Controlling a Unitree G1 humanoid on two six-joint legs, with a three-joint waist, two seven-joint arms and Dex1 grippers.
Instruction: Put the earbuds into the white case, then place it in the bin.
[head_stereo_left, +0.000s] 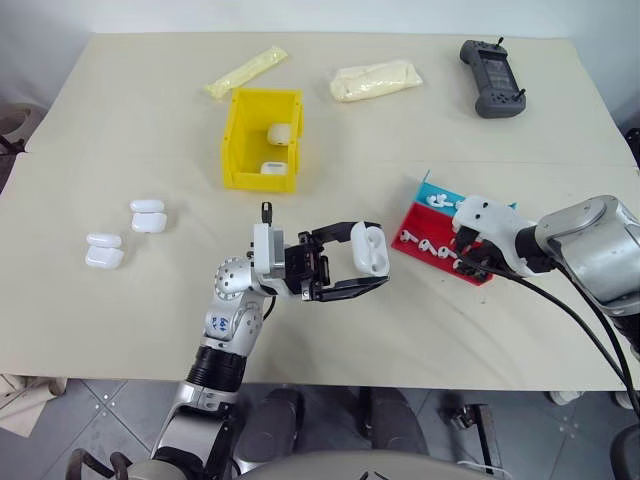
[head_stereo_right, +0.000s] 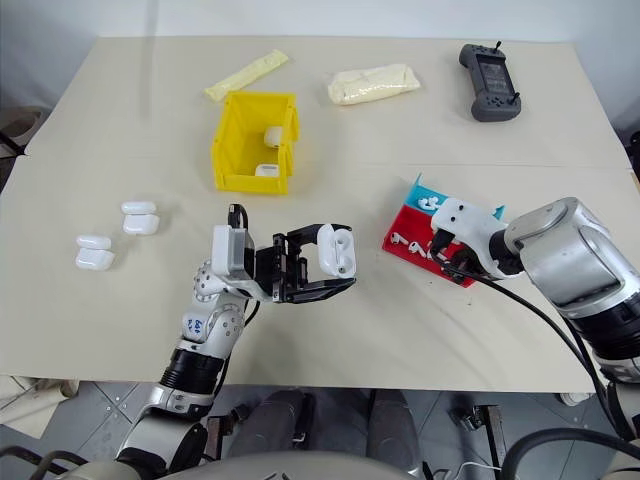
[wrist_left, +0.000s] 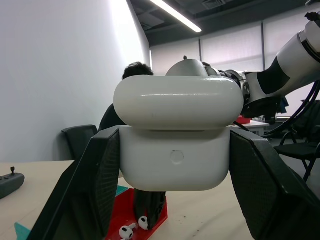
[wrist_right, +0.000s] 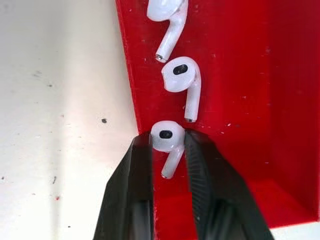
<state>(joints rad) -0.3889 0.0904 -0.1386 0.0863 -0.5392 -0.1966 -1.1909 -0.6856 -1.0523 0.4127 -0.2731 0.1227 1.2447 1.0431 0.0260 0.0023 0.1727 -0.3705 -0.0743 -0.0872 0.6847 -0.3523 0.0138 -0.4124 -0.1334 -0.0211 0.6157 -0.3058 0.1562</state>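
My left gripper (head_stereo_left: 372, 256) is shut on the white case (head_stereo_left: 367, 247), held above the table's middle; in the left wrist view the case (wrist_left: 175, 150) sits between both fingers with its lid raised. My right gripper (head_stereo_left: 465, 258) points down into the red tray (head_stereo_left: 412, 222). In the right wrist view its fingertips (wrist_right: 167, 142) pinch one earbud (wrist_right: 166, 135) by the head at the tray's edge. Two more earbuds (wrist_right: 182, 77) lie just beyond it. The yellow bin (head_stereo_left: 238, 140) stands behind the left gripper with two white cases inside.
Two spare white cases (head_stereo_left: 147, 215) lie at the table's left. Two pale yellow packets (head_stereo_left: 375, 80) and a dark controller (head_stereo_left: 492, 77) sit along the far edge. A person's head (wrist_left: 135, 70) shows beyond the table in the left wrist view.
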